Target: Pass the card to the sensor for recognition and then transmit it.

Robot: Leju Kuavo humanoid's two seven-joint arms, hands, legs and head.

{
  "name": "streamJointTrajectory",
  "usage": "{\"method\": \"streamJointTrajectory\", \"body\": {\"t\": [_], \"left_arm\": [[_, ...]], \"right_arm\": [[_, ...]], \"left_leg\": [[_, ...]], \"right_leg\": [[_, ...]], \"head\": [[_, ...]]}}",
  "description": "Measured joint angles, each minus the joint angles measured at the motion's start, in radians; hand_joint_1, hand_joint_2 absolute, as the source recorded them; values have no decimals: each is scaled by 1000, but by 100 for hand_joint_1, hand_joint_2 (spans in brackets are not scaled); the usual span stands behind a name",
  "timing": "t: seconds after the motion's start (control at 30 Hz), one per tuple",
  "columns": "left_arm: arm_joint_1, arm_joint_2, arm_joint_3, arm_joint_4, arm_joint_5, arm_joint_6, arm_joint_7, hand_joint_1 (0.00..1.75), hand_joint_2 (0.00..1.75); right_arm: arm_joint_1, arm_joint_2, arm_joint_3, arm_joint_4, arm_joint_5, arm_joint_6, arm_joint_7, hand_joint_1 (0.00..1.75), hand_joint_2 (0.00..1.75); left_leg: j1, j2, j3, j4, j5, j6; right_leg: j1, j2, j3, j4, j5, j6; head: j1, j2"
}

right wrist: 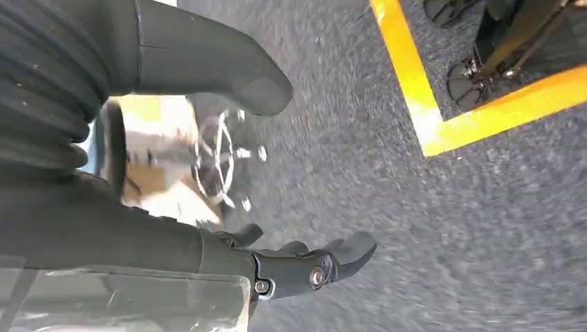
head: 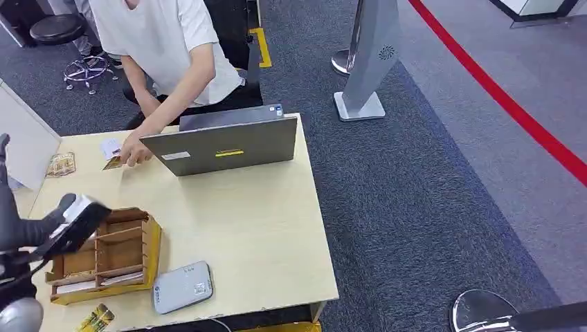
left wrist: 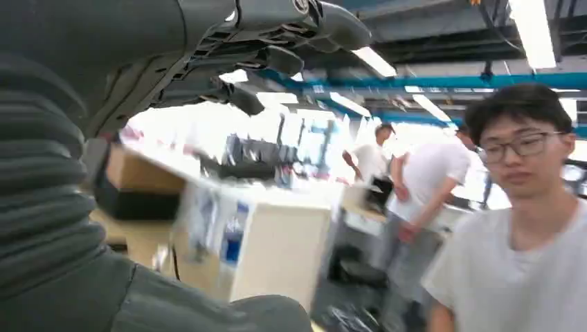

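Note:
My left hand point(head: 24, 232) is raised at the table's left edge, open and empty, above the wooden card box point(head: 131, 252). The grey sensor pad point(head: 182, 287) lies flat near the front edge, to the right of the box. In the left wrist view the left hand point(left wrist: 208, 41) has its fingers curved over a blurred background. My right hand point(right wrist: 304, 266) hangs over grey carpet with fingers apart, holding nothing.
A person in a white shirt point(head: 166, 41) sits behind an open laptop point(head: 225, 144), one hand point(head: 133, 152) holding a small card on the table. Loose cards point(head: 61, 164) lie at the back left. A yellow packet point(head: 97, 319) lies at the front edge.

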Motion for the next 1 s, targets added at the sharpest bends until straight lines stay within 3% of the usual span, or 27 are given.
{"method": "streamJointTrajectory", "body": {"t": [0.07,0.13,0.17,0.23,0.27,0.3,0.33,0.4,0.47,0.57,0.63,0.67,0.73,0.77,0.8,0.83,0.93,1.0], "left_arm": [[151,-38,80,-87,180,9,-105,0,175],[269,-110,207,-147,402,-89,-222,0,175],[307,-169,289,-165,489,-186,-274,0,175],[307,-285,526,-185,636,-474,-347,0,175],[294,-333,650,-187,690,-573,-344,0,175],[273,-372,782,-186,771,-641,-293,0,175],[245,-408,913,-177,854,-676,-217,0,0],[181,-462,1125,-132,986,-694,-47,0,0],[140,-503,1286,-74,1046,-652,74,0,0],[102,-548,1449,55,1010,-474,132,0,0],[93,-566,1513,141,983,-420,132,0,0],[87,-577,1537,177,977,-414,131,0,175],[83,-586,1547,222,967,-395,147,0,175],[78,-590,1548,246,953,-369,183,0,175],[75,-593,1548,282,929,-333,221,0,175],[75,-595,1548,327,898,-304,240,0,175],[67,-606,1545,550,715,-218,188,0,175],[66,-610,1524,695,660,-180,144,0,175]], "right_arm": [[35,0,53,-33,-58,-55,44,0,175],[61,0,97,-61,-99,-99,81,0,175],[73,0,120,-76,-116,-121,99,0,175],[93,0,154,-102,-132,-151,122,0,175],[98,0,166,-111,-137,-157,128,0,175],[105,0,177,-122,-138,-163,134,0,175],[112,0,188,-134,-138,-164,137,0,175],[123,0,203,-150,-138,-162,135,0,175],[125,0,207,-162,-132,-142,118,0,175],[124,0,207,-173,-93,-100,73,0,175],[120,0,207,-174,-78,-83,57,0,175],[118,0,207,-174,-74,-78,53,0,175],[116,0,206,-174,-65,-71,47,0,175],[115,0,203,-174,-54,-60,34,0,0],[110,0,199,-174,-36,-41,19,0,0],[104,0,194,-173,-17,-20,-5,0,175],[66,0,156,-144,77,65,-82,0,175],[32,-1,141,-99,90,80,-102,0,175]], "left_leg": [[0,1,0,0,-2,1],[0,1,1,0,-3,2],[0,0,1,0,-4,2],[0,-2,0,0,-4,2],[0,-2,0,0,-4,2],[0,-1,1,0,-5,1],[0,0,2,0,-5,1],[0,-1,3,0,-5,1],[0,-1,4,0,-5,1],[0,-3,5,0,-5,1],[0,-5,6,0,-5,1],[0,-6,5,0,-5,1],[0,-12,5,0,-5,1],[0,-13,5,0,-5,1],[-1,-13,6,0,-5,1],[-1,-12,6,0,-5,2],[-2,-12,9,0,-5,2],[-1,-12,10,0,-5,2]], "right_leg": [[0,1,0,0,-2,0],[0,1,1,0,-4,1],[0,0,1,0,-5,1],[0,-3,1,-1,-5,2],[0,-3,2,-1,-5,2],[0,-1,2,0,-5,2],[0,0,2,0,-5,2],[0,-1,4,0,-5,2],[0,-1,4,0,-6,1],[0,-3,5,0,-6,1],[0,-5,5,-1,-7,2],[0,-7,6,-1,-7,3],[0,-12,9,-2,-8,4],[-1,-13,10,-2,-8,4],[-1,-13,11,-2,-8,4],[-2,-12,12,-2,-8,4],[-2,-12,11,-2,-8,4],[-2,-12,12,-3,-8,4]], "head": [[0,0],[0,0],[-1,0],[2,0],[4,0],[4,0],[2,0],[1,0],[2,0],[0,0],[1,0],[0,0],[1,0],[1,0],[0,0],[0,0],[-1,0],[-1,0]]}}
